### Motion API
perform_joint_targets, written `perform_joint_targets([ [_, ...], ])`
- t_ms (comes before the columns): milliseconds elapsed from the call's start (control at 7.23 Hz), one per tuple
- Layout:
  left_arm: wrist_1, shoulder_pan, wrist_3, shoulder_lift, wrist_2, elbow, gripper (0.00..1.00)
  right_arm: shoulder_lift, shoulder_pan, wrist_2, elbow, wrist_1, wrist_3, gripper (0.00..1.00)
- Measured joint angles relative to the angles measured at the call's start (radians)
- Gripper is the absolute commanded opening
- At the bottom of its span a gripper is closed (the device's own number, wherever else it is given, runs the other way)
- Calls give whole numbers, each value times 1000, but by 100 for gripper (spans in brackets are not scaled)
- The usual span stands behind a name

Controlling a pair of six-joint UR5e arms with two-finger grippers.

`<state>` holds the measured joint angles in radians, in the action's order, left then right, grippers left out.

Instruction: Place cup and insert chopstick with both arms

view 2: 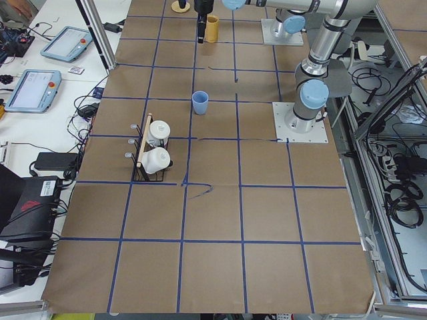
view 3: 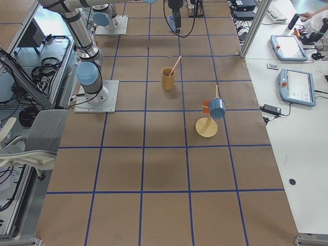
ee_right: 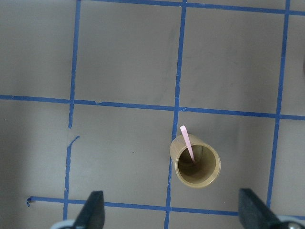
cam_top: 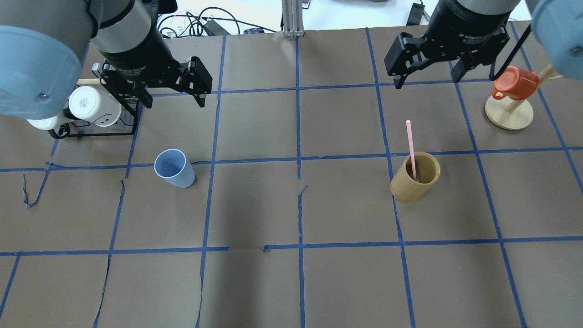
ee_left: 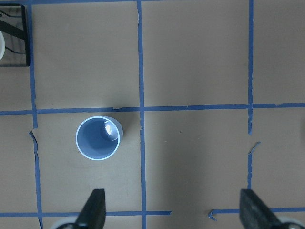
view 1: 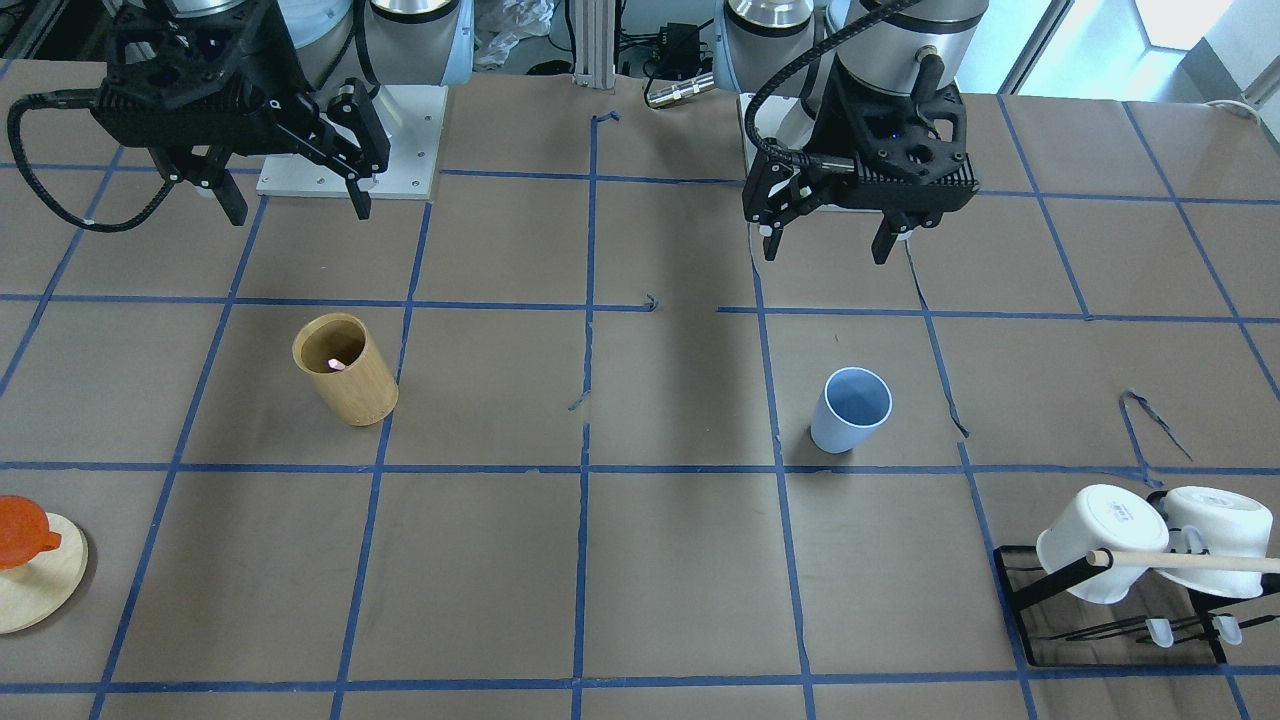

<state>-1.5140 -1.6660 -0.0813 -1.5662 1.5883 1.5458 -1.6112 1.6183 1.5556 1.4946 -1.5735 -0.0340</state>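
Both arms hang high, tools pointing down. The left tool (cam_top: 174,101) gapes empty near the cup (cam_top: 173,167), which stands upright on the tabletop (cam_top: 291,205). The right tool (cam_top: 427,81), equally spread, hangs near the chopstick (cam_top: 411,143), which leans in the bamboo holder (cam_top: 412,182).

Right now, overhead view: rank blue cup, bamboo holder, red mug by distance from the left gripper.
1. Blue cup, left half, closest to the left gripper.
2. Bamboo holder, right half, chopstick in it.
3. Red mug, far right on its wooden stand.
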Motion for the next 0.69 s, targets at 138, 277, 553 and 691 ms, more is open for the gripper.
perform_joint_targets([
  [138,0,1,0,0,0,0,100,1,0,-1,-3,2,-1,100],
  [277,0,1,0,0,-1,0,100,4,0,-2,-4,0,-2,100],
  [553,1,2,0,0,-1,-2,100,53,3,3,-9,-6,-4,100],
  [691,1,3,0,0,0,-3,100,103,5,24,-5,-3,-5,100],
])
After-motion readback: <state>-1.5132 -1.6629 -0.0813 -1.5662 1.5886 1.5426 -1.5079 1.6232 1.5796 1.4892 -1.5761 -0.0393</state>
